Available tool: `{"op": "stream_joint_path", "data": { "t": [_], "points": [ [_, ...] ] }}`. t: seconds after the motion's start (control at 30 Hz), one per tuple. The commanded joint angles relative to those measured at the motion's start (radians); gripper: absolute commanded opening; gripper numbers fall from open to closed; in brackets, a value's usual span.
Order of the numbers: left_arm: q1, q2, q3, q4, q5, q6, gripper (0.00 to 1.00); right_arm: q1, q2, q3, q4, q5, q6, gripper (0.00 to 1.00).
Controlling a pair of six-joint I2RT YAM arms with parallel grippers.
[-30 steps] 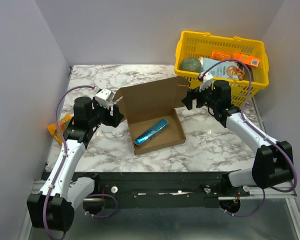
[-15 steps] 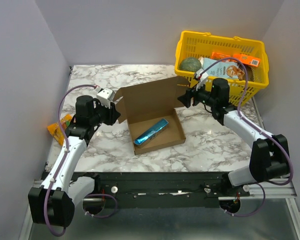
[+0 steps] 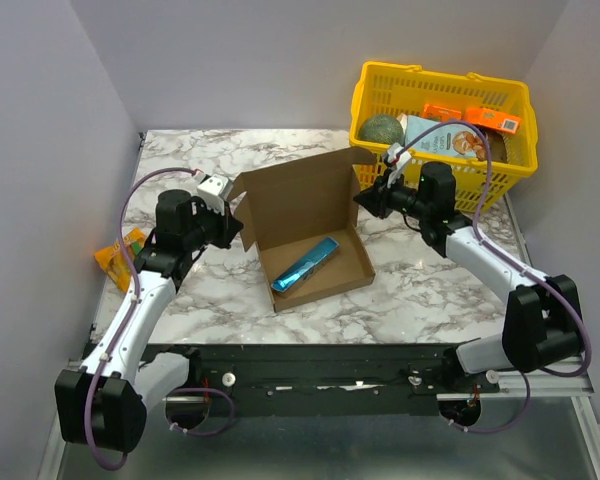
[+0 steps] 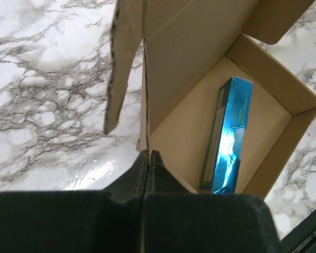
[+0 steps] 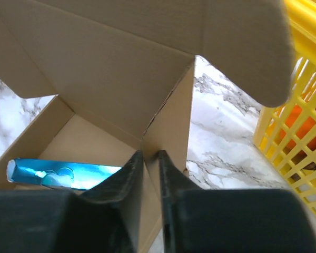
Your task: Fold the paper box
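Observation:
The paper box (image 3: 298,203) is a shallow brown cardboard tray with its lid standing up at the back. A shiny blue packet (image 3: 304,265) lies inside it. My left gripper (image 3: 236,226) is at the box's back left corner. In the left wrist view this gripper (image 4: 148,153) is shut on the thin edge of the lid's left side flap. My right gripper (image 3: 363,199) is at the back right corner. In the right wrist view its fingers (image 5: 150,154) pinch the lid's right side flap, one inside and one outside.
A yellow plastic basket (image 3: 440,78) with a green round thing (image 3: 381,129) and packets stands at the back right, close behind my right arm, and its wall (image 5: 300,121) shows in the right wrist view. An orange snack packet (image 3: 118,250) lies at the table's left edge.
Both grippers went from open to closed on the lid's side flaps. Both arms moved in towards the box, and the lid stands about as steep as before.

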Motion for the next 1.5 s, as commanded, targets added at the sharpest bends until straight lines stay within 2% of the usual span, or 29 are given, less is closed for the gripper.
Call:
{"op": "stream_joint_path", "data": {
  "t": [0.0, 0.1, 0.13, 0.27, 0.47, 0.63, 1.07, 1.47],
  "points": [
    [-0.074, 0.026, 0.048, 0.037, -0.060, -0.052, 0.00, 0.044, -0.029, -0.007, 0.006, 0.011, 0.006, 0.17],
    [-0.155, 0.045, 0.075, 0.024, -0.157, -0.062, 0.00, 0.081, -0.044, -0.007, -0.016, 0.095, 0.015, 0.11],
    [-0.175, 0.057, 0.084, 0.019, -0.238, -0.072, 0.00, 0.091, -0.051, -0.018, -0.014, 0.156, 0.021, 0.09],
    [-0.227, 0.077, 0.117, 0.030, -0.393, -0.148, 0.00, 0.171, -0.101, -0.067, 0.007, 0.316, 0.046, 0.01],
    [-0.319, 0.055, 0.040, 0.131, -0.538, -0.231, 0.00, 0.266, -0.202, -0.171, 0.058, 0.558, 0.130, 0.01],
    [-0.373, 0.048, -0.027, 0.212, -0.575, -0.308, 0.00, 0.312, -0.250, -0.258, 0.075, 0.699, 0.150, 0.01],
    [-0.453, -0.011, -0.214, 0.263, -0.621, -0.425, 0.00, 0.380, -0.290, -0.350, 0.046, 0.804, 0.236, 0.01],
    [-0.525, -0.084, -0.371, 0.283, -0.693, -0.466, 0.00, 0.463, -0.348, -0.452, 0.012, 0.902, 0.328, 0.01]
  ]
}}
